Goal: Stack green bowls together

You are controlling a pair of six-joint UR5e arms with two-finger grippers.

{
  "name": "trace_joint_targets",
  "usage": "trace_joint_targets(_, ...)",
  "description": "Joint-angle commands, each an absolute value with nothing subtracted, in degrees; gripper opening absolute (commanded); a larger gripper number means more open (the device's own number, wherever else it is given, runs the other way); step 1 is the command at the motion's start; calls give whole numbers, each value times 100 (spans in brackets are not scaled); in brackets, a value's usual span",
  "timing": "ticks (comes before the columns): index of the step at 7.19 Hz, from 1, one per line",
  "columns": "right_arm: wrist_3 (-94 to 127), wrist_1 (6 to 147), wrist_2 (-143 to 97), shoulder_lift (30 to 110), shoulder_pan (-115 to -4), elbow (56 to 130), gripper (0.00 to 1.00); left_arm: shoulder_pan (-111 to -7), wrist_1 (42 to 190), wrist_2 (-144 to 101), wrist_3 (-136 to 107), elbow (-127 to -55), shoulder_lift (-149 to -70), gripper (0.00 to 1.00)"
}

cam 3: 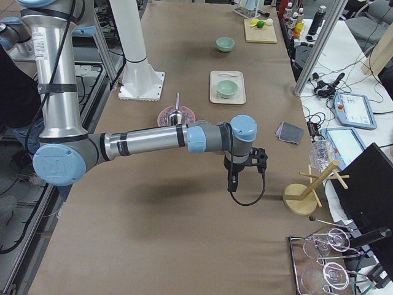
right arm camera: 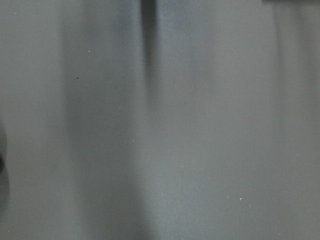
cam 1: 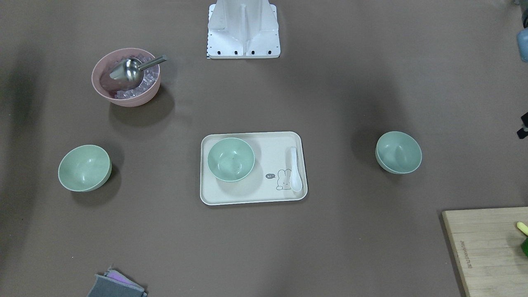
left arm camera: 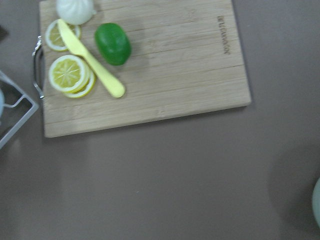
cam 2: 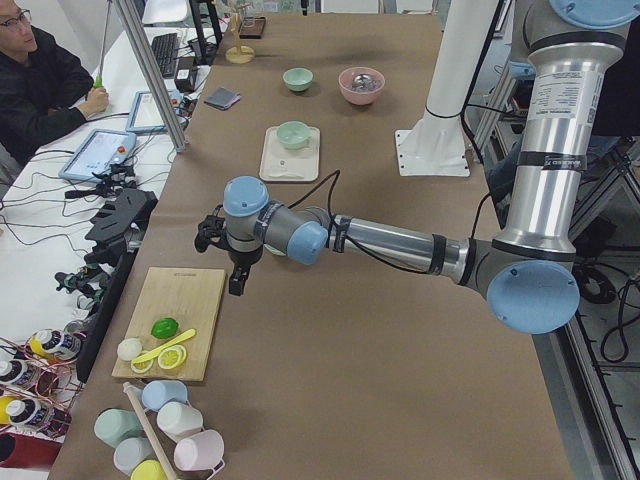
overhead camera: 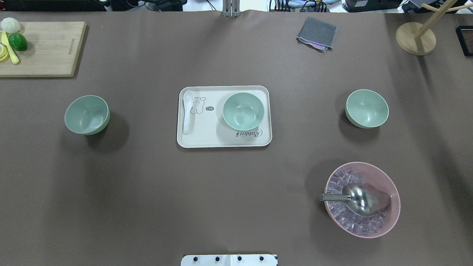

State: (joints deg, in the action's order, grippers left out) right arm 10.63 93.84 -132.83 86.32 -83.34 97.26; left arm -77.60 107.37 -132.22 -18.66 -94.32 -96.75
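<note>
Three pale green bowls stand upright and apart. One is on the table's left, one is on the cream tray in the middle, and one is on the right. They also show in the front view, on the right, in the middle and on the left. My left gripper hangs above the table beside the cutting board, seen only from the side. My right gripper hangs above bare table near the wooden stand. Both are open.
A pink bowl with ice and a metal scoop stands at the near right. A white spoon lies on the tray. A cutting board with lime and knife is far left. A grey cloth and a wooden stand are far right.
</note>
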Motion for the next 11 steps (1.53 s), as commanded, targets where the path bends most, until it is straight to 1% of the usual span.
trace_joint_targets(1,1194,9387,-13385,8473,-8087,9729,100,-6806,11083,-13219,-2969,-9161,-10446,98)
trace_joint_targets(2,1326,9378,-13412,8455,-7982,9738,100,-6159,11074,-12818,-3223,-9045,-10555,98)
trace_joint_targets(3,1336,9369,-13412,8429,-7937,9738,100,-5891,11135,-12205,-3600,-8983,-10521,98)
trace_joint_targets(7,1415,9378,-13421,8350,-7858,9765,100,-5757,11338,-12226,-3621,-8553,-10494,98)
trace_joint_targets(9,1415,9378,-13421,8297,-7822,9782,100,-5425,11503,-12226,-3665,-8543,-10477,95)
trace_joint_targets(10,1415,9378,-13421,8297,-7814,9791,100,-5388,11548,-12234,-3665,-8560,-10442,60)
trace_joint_targets(11,1415,9378,-13421,8297,-7796,9791,100,-5388,11558,-12243,-3613,-8561,-10363,32)
